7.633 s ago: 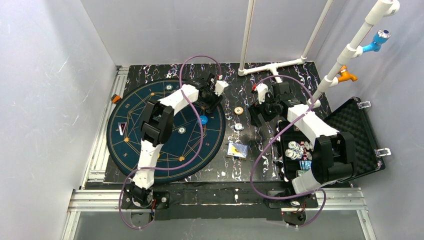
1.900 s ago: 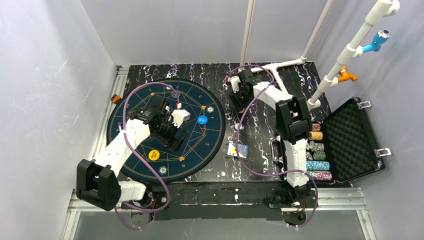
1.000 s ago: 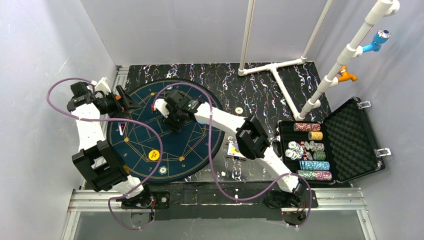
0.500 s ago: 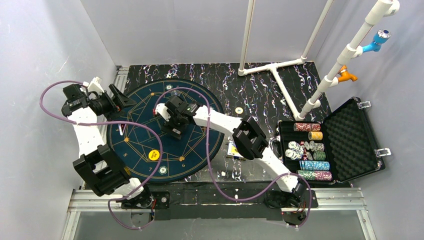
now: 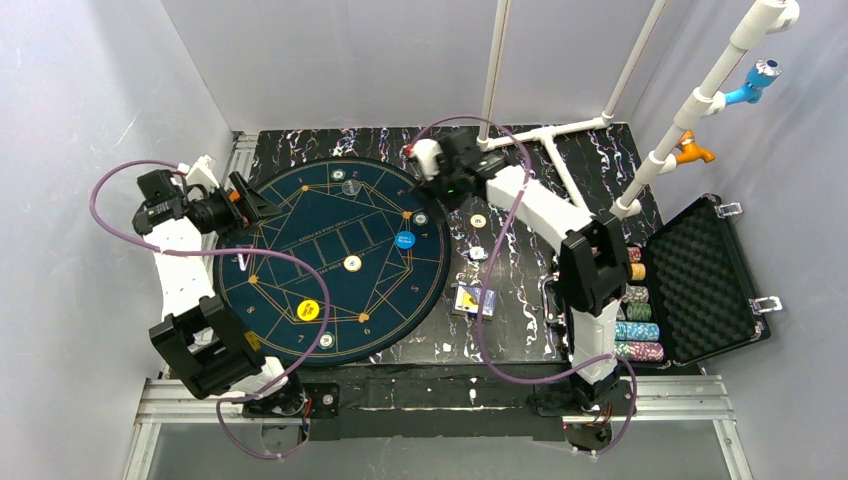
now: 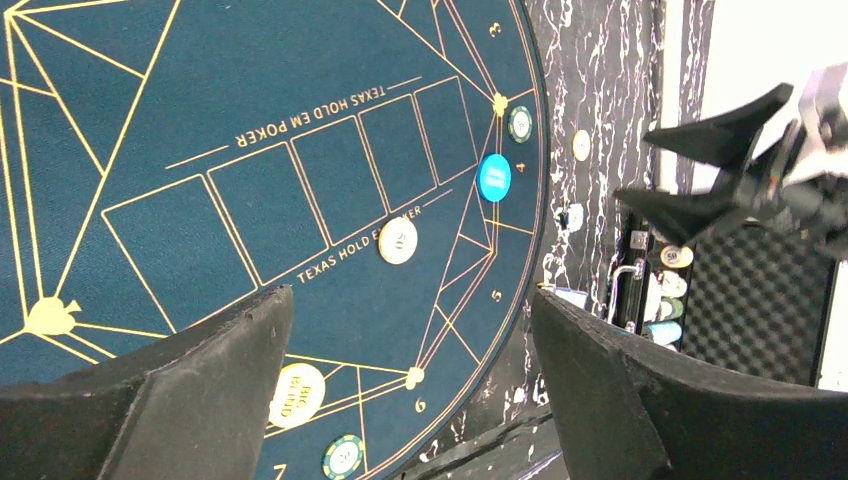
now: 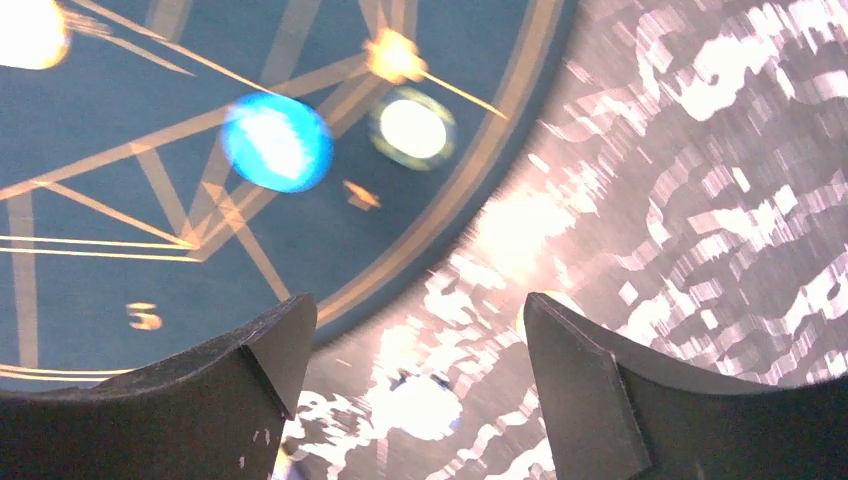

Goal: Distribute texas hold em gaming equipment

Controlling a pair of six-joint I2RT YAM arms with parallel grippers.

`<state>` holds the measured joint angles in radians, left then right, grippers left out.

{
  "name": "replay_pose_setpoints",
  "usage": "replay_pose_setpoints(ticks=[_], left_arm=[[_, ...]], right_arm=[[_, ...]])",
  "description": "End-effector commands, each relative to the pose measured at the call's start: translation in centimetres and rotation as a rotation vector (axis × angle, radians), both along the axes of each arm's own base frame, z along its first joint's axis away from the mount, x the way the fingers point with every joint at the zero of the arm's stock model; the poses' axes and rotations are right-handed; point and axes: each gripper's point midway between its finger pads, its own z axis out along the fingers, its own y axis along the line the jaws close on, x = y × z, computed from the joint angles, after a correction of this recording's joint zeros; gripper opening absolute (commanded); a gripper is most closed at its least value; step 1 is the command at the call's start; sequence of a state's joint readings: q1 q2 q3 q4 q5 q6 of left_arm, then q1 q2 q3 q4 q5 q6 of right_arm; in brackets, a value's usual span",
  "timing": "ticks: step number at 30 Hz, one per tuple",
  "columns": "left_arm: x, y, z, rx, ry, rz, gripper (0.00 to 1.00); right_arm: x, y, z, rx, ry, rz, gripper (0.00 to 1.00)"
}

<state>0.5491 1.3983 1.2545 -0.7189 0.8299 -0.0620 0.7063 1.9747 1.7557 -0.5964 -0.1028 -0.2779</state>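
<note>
Black fingers (image 6: 180,400) wide apart, both empty

mat (image 6: 130,120): "TEXAS HOLD EM POKER"; numerals 3, 4, 5, 6 | yellow disc (image 6: 297,395): "BIG BLIND"

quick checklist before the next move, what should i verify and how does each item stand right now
1. Left tool open, nothing held: ok
2. Right tool open, nothing held: ok
3. Right wrist view sharp enough to aim: not ok, blurred
4. Pale chip lying off the mat, in plain view from above: ok
5. Case lid open, chip stacks exposed: ok
6. Number of cards in the pile: cannot tell
</note>
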Motion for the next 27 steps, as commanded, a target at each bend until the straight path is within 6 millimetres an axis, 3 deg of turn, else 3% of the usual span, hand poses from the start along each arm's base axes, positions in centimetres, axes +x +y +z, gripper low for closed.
replay_pose_setpoints(ticks=[1, 5, 9, 27], left_arm=[[-0.6, -1.2, 1.3, 0.039, -0.049, -0.042, 0.87], [-0.6, -1.4, 1.3, 0.043, -0.047, -0.045, 0.87], [-0.7, -1.4, 1.4, 0.049, -0.051, -0.045, 0.86], [-0.9, -1.1, 1.4, 0.084, -0.051, -0.032, 0.86]], right_arm=[[2.0, -7.5, -2.4, -0.098, 0.065, -0.134, 0.83], [3.2, -11.1, -4.3, -0.163, 0.105, -0.199, 0.81], [4.4, -12.7, -6.1, -0.194, 0.144, -0.230, 0.79], [7.5, -12.6, -11.4, -0.180, 0.209, -0.268, 0.69]])
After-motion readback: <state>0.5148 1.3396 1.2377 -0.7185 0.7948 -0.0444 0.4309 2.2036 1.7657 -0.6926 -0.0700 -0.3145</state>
